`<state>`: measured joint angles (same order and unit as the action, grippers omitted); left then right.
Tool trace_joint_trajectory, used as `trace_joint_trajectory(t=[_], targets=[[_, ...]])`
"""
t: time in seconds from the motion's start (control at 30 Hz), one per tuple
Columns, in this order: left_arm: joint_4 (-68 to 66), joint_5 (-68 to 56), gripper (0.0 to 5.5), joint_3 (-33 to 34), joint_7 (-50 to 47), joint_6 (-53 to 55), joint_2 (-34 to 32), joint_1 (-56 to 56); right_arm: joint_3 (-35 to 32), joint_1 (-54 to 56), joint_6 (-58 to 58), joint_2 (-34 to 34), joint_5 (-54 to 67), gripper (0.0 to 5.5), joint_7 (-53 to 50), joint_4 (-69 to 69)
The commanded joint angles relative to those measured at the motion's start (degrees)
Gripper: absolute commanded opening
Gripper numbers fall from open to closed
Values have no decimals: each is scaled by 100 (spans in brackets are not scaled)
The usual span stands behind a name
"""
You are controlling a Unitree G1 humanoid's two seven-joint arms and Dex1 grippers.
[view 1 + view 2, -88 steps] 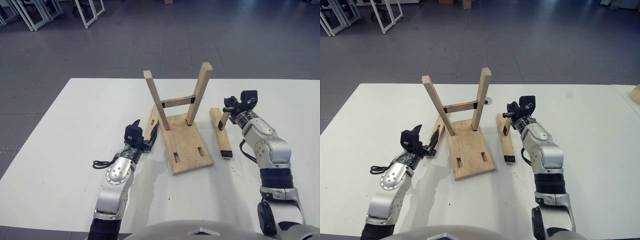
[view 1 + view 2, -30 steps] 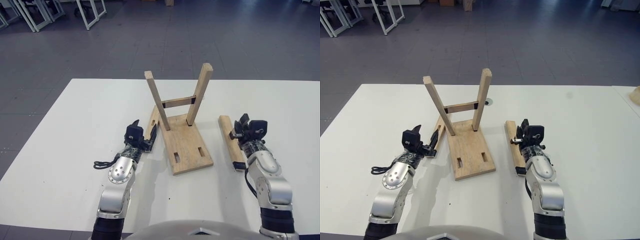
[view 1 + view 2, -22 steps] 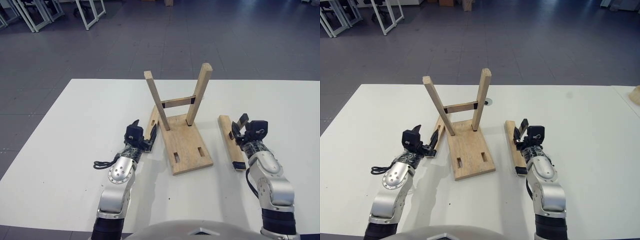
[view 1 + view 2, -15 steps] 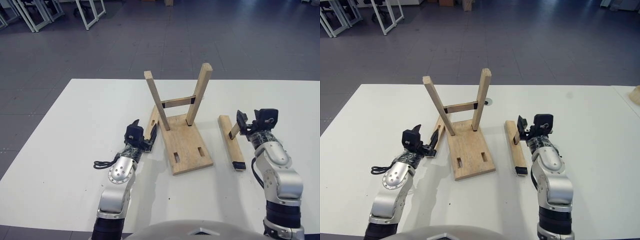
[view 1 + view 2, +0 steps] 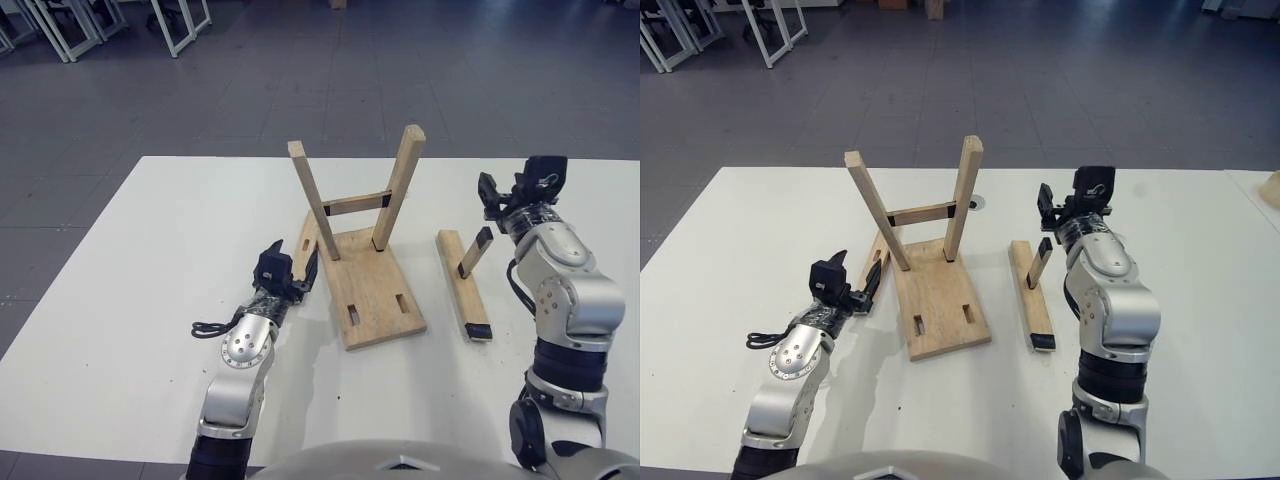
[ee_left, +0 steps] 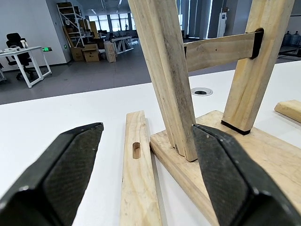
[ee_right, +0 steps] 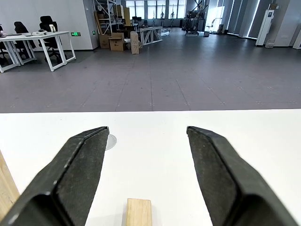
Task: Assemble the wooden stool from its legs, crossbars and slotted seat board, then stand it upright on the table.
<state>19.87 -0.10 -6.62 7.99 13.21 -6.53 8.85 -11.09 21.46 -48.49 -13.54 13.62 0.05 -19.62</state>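
Wood like this loose leg (image 5: 464, 290) looks stiff and light, so take it mid-length beside its crossbar (image 5: 476, 252); your right tool (image 7: 146, 136) and left tool (image 6: 145, 136) both gape.

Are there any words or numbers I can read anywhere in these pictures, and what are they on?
Seat board, legs, table: no words or numbers on them.
Green lit sign on the far wall: too small to read.
Boxes on the floor behind: any print is too blurred to read.
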Motion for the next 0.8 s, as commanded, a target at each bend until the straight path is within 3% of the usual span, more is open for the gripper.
trace_joint_trajectory(t=[0.03,0.17,0.37,0.6,0.8], targets=[[-88,26,346,3,19,14,-20,-100,6,154,-202,74,-12,306,-77,1],[-117,43,346,-3,28,5,-11,-128,51,243,-225,141,8,306,-101,-79],[-90,50,346,-25,32,5,-5,-90,-361,1342,328,346,150,306,-492,-820],[-119,33,346,4,65,36,-32,-175,248,-616,-116,625,2,306,-286,234],[-116,29,346,28,41,57,-11,-213,-222,-89,289,784,266,306,-355,100]])
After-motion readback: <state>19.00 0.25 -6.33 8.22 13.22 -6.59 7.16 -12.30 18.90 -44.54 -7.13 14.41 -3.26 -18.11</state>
